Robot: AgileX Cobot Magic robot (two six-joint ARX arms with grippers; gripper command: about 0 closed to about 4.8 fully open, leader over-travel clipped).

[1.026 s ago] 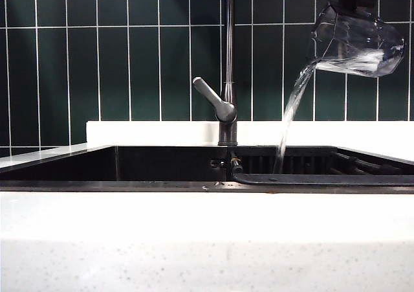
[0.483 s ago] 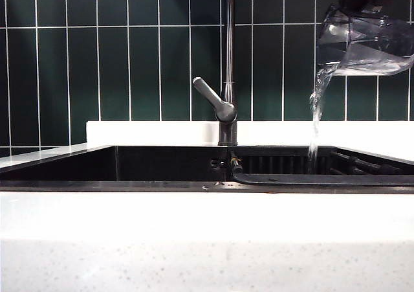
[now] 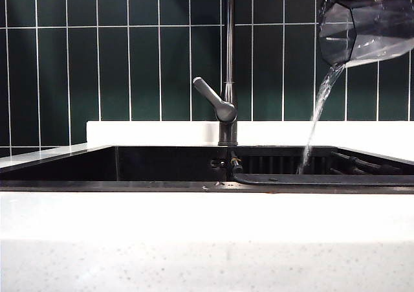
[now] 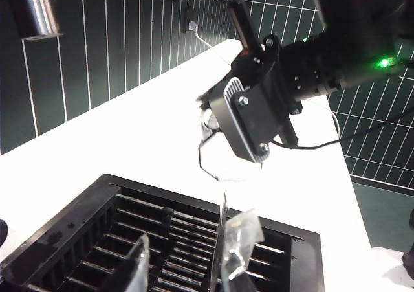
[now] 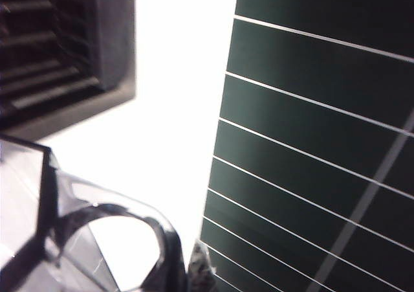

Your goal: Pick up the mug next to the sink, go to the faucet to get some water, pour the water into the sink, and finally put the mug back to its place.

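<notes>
Sink (image 3: pixel 162 166) nearest you, rack (image 4: pixel 162 240) inside, faucet (image 3: pixel 228 78) behind. Pour step under way: right gripper (image 4: pixel 249 120), clamped on the mug (image 3: pixel 365 30), holds it tipped high at right, water streaming into the basin. Left gripper (image 4: pixel 187 266) hangs unclenched, empty, high at left. Next, you level the mug once drained, then return it beside the sink.

Green tiled wall (image 3: pixel 129 59) behind; white countertop (image 3: pixel 194 240) in front.

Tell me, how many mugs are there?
1: the mug, tipped high at the exterior view's right, held in the right gripper's fingers, pouring water into the sink. Others may lie out of view.
</notes>
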